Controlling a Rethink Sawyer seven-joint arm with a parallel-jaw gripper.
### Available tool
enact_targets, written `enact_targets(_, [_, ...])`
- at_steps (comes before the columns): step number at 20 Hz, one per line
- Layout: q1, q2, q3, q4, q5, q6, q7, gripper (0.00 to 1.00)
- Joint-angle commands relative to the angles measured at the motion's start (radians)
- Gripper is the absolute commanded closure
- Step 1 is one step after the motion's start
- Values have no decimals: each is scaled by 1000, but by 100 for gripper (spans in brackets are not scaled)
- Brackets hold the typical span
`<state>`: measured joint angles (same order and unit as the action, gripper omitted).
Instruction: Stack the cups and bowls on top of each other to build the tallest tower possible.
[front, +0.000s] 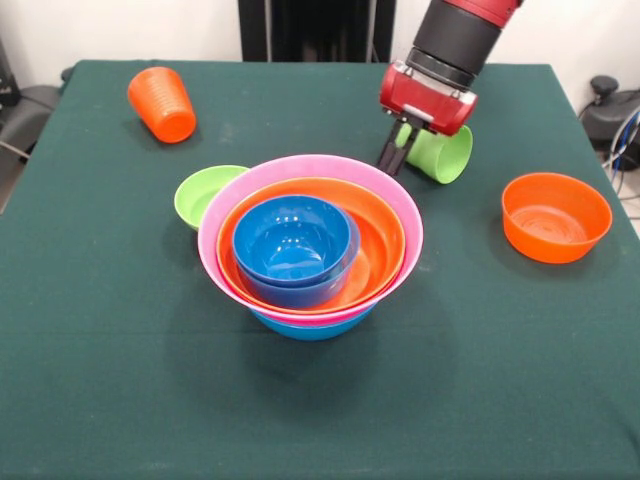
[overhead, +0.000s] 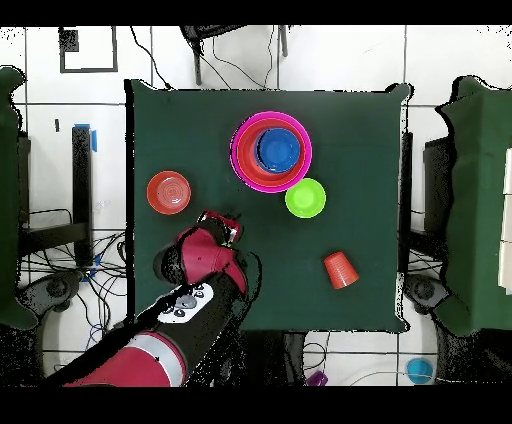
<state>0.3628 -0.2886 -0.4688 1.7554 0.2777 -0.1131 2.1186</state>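
The tower (front: 310, 245) stands mid-table: a wide blue bowl at the base, then a pink one, an orange one and a smaller blue bowl nested on top; from overhead it shows as tower (overhead: 271, 151). A small lime-green bowl (front: 205, 195) touches its left side, also seen as lime-green bowl (overhead: 305, 197). A small orange bowl (front: 555, 215) sits apart at the right, overhead as orange bowl (overhead: 168, 192). The orange ribbed cup (front: 162, 103) lies on its side far left, overhead as orange cup (overhead: 340, 269). The lime-green cup (front: 442, 153) lies on its side, with my gripper (front: 398, 152) low at its closed end. My gripper (overhead: 222, 228) hides that cup from overhead.
The dark green tablecloth (front: 320, 400) covers the whole table. My arm (front: 455, 40) comes down over the far right part, just behind the tower's rim. Cables and chair parts lie on the floor around the table (overhead: 150, 300).
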Motion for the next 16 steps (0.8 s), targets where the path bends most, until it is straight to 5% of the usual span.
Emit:
enact_targets(1, [-33,-20,136,-15,-55,70,80,100])
enact_targets(16, [-18,-18,119,-10,-43,70,87,100])
